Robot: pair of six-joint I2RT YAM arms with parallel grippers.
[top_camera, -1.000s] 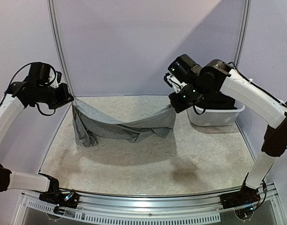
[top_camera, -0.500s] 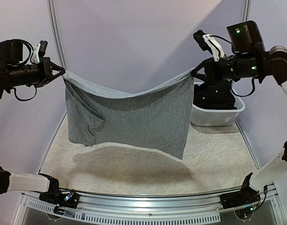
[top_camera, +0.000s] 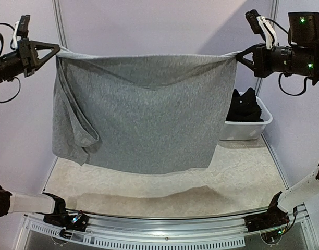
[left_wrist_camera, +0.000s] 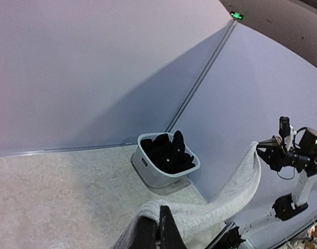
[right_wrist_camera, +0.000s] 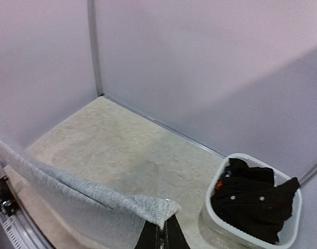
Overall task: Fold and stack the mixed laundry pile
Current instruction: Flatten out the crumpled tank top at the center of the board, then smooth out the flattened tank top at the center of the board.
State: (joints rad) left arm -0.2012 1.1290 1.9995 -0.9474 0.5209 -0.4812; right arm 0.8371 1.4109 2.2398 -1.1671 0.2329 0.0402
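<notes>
Both grippers (shut) hold grey top (top_camera: 149,125) aloft

My left end effector (left_wrist_camera: 159,229) pinches the grey top (left_wrist_camera: 236,188) — stretched across to the right end effector (left_wrist_camera: 263,150), past the basket (left_wrist_camera: 147,169).

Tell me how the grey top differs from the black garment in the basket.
Colour: the grey top is light grey, the black garment is black.
Pose: the grey top hangs spread out like a sheet, the black garment lies bunched up.
Support: the grey top is gripped at its upper corners by the left claw and right claw, while the black garment sits untouched in the basket.
Both are soft cloth.
</notes>
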